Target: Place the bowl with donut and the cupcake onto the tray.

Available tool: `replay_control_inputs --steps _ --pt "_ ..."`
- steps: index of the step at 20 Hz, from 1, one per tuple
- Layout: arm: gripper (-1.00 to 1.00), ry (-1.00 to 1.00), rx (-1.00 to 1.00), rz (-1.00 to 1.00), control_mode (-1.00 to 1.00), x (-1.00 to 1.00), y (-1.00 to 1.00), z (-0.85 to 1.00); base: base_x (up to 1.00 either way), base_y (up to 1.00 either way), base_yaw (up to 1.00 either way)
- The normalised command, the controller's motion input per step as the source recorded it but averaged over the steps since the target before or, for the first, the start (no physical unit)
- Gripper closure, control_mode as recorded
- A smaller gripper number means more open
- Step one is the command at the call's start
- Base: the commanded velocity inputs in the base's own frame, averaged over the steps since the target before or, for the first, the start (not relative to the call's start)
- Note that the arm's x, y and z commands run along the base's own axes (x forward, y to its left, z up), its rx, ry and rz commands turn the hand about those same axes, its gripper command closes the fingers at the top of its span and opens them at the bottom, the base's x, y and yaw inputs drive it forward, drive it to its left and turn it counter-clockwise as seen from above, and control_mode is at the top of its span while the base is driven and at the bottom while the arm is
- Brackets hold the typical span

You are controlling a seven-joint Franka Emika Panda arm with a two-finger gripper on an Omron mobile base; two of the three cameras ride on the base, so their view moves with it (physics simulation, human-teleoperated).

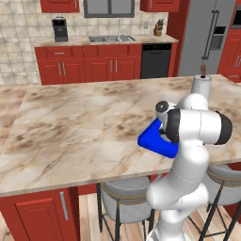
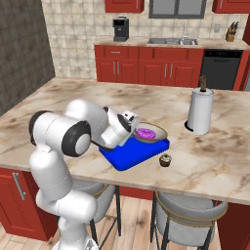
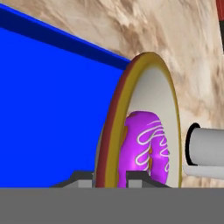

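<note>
My gripper (image 2: pixel 131 122) is shut on the near rim of the tan-grey bowl (image 2: pixel 155 133), and the rim stands between the dark fingertips (image 3: pixel 83 177) in the hand view. The pink-purple donut (image 2: pixel 145 133) lies inside the bowl (image 3: pixel 146 83); up close the donut (image 3: pixel 146 148) shows white icing lines. The bowl sits over the far right part of the blue tray (image 2: pixel 129 155); whether it touches the tray I cannot tell. The small brown cupcake (image 2: pixel 165 160) stands on the counter just right of the tray. In the left base view the arm covers the bowl, and one end of the tray (image 1: pixel 153 139) shows.
A white paper towel roll (image 2: pixel 200 111) on a dark holder stands behind and right of the tray, also the roll (image 1: pixel 201 84) past the arm. The island's front edge runs close to the tray and cupcake. Grey stools (image 2: pixel 188 207) stand under it.
</note>
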Motion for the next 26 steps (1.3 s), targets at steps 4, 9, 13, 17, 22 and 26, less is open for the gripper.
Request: replay_control_inputs --steps 4,9,13,17,22,26 --pt "1.00 -0.04 -0.04 0.00 -1.00 0.00 0.00 -0.28 0.00 0.00 0.00" --pt "1.00 -0.01 -0.02 0.00 -1.00 0.00 0.00 -0.26 0.00 0.00 0.00" --pt "1.00 -0.01 -0.01 0.00 -1.00 0.01 0.00 -0.22 0.00 0.00 0.00" --pt "1.00 -0.01 -0.01 0.00 -1.00 0.02 0.00 -0.18 0.00 0.00 0.00" --pt "1.00 0.00 0.00 0.00 -1.00 0.00 0.01 -0.01 0.00 0.00 0.00" --pt "1.00 0.00 0.00 0.00 -1.00 0.00 0.00 0.00 0.00 0.00 0.00"
